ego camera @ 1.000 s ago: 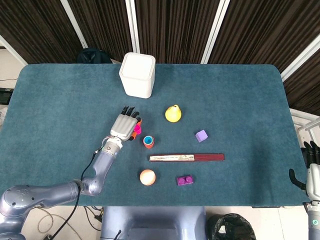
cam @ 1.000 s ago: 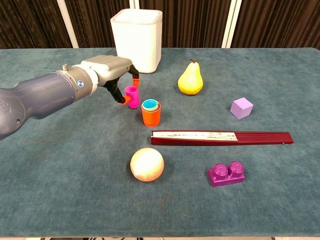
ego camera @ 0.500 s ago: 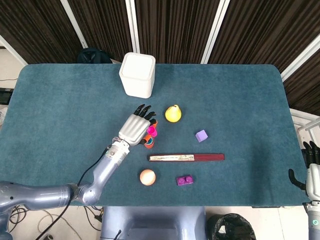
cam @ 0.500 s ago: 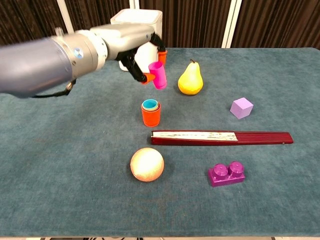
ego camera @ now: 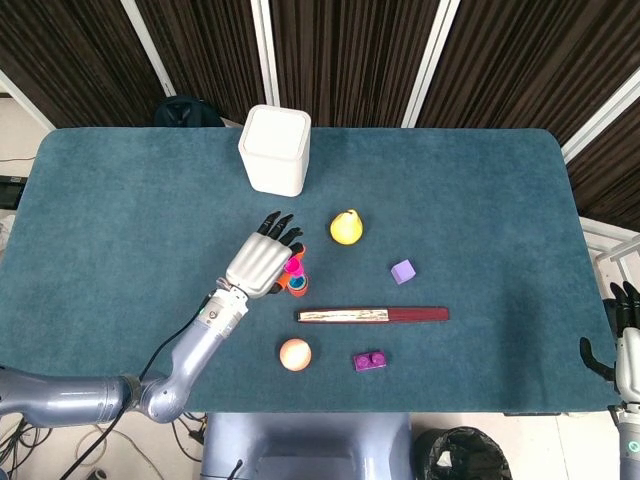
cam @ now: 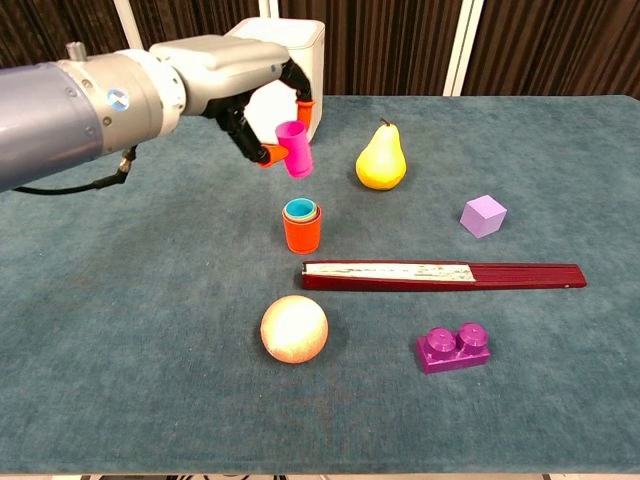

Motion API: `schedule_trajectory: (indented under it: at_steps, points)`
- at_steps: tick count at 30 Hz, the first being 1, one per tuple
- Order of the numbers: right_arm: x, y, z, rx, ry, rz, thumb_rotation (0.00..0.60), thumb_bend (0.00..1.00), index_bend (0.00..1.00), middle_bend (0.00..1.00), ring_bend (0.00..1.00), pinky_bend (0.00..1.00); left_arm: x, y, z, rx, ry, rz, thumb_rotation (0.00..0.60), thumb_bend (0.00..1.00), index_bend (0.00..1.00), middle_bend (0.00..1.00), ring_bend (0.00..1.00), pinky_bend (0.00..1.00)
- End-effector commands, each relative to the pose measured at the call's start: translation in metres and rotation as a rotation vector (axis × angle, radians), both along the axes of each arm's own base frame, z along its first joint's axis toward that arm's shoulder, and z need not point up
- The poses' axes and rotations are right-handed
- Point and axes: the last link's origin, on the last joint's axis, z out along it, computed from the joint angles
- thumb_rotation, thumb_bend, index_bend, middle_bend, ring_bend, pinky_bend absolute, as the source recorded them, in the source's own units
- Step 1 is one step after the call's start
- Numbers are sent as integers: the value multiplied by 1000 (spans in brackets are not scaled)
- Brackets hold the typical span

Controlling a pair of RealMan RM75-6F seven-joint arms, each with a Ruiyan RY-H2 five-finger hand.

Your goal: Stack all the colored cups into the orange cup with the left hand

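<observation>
In the chest view my left hand pinches a small pink cup in the air, tilted, just above the orange cup. The orange cup stands upright on the table with a blue cup nested inside it. From the head view, the left hand covers part of the orange cup, and the pink cup shows at its fingertips. My right hand hangs at the table's right edge, holding nothing, fingers extended.
A white bin stands behind the left hand. A yellow pear and a purple cube lie to the right. A dark red closed fan, a wooden ball and a purple brick lie in front of the orange cup.
The left hand lifted the pink cup from the table beside the orange cup, swung it up and right, then brought it back left over the orange cup. The right hand stayed still.
</observation>
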Motion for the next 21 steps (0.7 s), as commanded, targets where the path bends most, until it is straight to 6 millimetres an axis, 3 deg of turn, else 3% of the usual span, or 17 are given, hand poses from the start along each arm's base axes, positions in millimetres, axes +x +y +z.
schedule_trajectory:
  at_steps: [1, 10, 21]
  points:
    - [0, 0, 0, 2, 0, -1, 600, 430, 36, 0, 64, 0, -7, 1, -2, -6, 2, 16, 600, 378, 456, 200, 0, 0]
    - [1, 0, -1, 4, 1, 0, 600, 430, 36, 0, 63, 0, -21, 7, -16, -53, -20, 53, 600, 378, 456, 199, 0, 0]
    - [0, 0, -3, 12, -3, -3, 600, 430, 36, 0, 63, 0, -21, 5, -30, -82, -34, 44, 600, 378, 455, 200, 0, 0]
